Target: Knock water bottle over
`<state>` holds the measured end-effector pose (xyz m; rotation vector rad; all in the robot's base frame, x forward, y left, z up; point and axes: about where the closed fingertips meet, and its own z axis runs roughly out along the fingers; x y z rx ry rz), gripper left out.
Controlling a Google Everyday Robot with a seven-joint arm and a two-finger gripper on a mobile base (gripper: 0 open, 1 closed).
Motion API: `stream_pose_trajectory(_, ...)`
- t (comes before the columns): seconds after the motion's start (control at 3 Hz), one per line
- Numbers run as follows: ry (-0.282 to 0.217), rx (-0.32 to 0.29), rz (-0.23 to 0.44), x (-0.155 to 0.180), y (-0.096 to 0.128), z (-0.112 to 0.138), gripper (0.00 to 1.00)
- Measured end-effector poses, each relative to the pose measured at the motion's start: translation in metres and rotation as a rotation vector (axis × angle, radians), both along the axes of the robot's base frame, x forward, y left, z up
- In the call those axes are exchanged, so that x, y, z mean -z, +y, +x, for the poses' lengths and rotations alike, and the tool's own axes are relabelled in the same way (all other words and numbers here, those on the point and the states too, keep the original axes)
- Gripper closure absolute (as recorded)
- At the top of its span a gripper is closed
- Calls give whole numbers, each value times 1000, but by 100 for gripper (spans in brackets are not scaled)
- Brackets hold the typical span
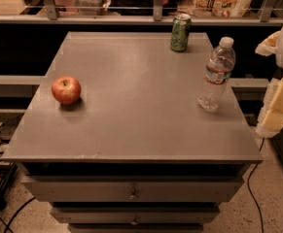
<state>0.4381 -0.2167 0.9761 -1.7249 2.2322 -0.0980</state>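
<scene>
The water bottle is clear ribbed plastic with a white cap and a thin red-white-blue label band. It stands upright near the right edge of the grey table top. My gripper, white with pale yellow parts, hangs at the right edge of the view. It is beside the table, to the right of the bottle and apart from it. Part of the gripper is cut off by the edge of the view.
A green soda can stands at the table's back edge, behind and left of the bottle. A red apple lies at the left. Drawers sit below the top. A railing and shelf run behind, and cables lie on the floor.
</scene>
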Motion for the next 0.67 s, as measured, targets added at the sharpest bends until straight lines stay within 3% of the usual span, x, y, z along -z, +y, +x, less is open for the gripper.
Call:
stream_pose_trajectory(0.33, -25, 5, 11, -5, -3, 2, 0)
stream_pose_trajectory(0.67, -96, 29, 55, -15, -19, 10, 0)
